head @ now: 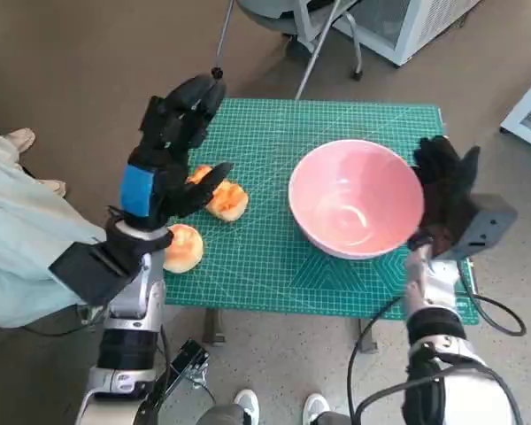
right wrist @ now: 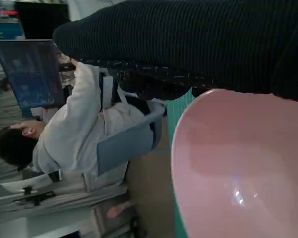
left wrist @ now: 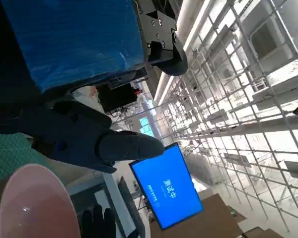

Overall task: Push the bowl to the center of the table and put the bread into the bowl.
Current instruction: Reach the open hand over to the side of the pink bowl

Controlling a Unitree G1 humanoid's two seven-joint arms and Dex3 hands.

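Both hands empty, fingers spread: left hand (head: 173,146) above bread (head: 221,197), right hand (head: 444,190) against bowl (head: 356,197).

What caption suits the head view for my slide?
Gloved right hand beside a pink round bowl; blue-taped left hand open above golden bread rolls on a green cutting mat.

Even, soft overhead light, head view sharp, right wrist view dimmer, softer, left bright (ceiling glare)
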